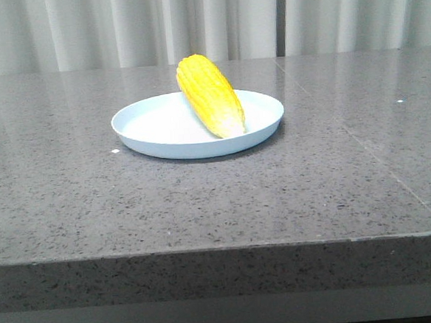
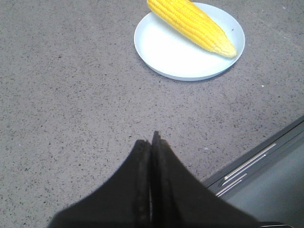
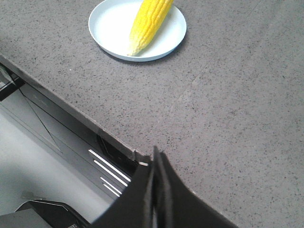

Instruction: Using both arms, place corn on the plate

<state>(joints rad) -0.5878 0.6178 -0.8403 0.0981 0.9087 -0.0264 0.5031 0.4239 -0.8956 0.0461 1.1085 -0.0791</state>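
The yellow corn (image 1: 209, 95) lies in the pale blue-white plate (image 1: 147, 129) on the grey table, its paler tip toward the front and its thick end over the far rim. In the left wrist view the corn (image 2: 190, 23) and the plate (image 2: 161, 52) lie well ahead of my left gripper (image 2: 151, 140), which is shut and empty over the bare table. In the right wrist view the corn (image 3: 147, 23) and the plate (image 3: 109, 28) are far from my right gripper (image 3: 156, 156), which is shut and empty over the table's front edge. Neither gripper shows in the front view.
The grey speckled stone table (image 1: 70, 201) ends at a front edge (image 1: 207, 251). Pale curtains (image 1: 117, 28) hang behind it. The robot's base with metal strips shows below the edge (image 3: 109, 171).
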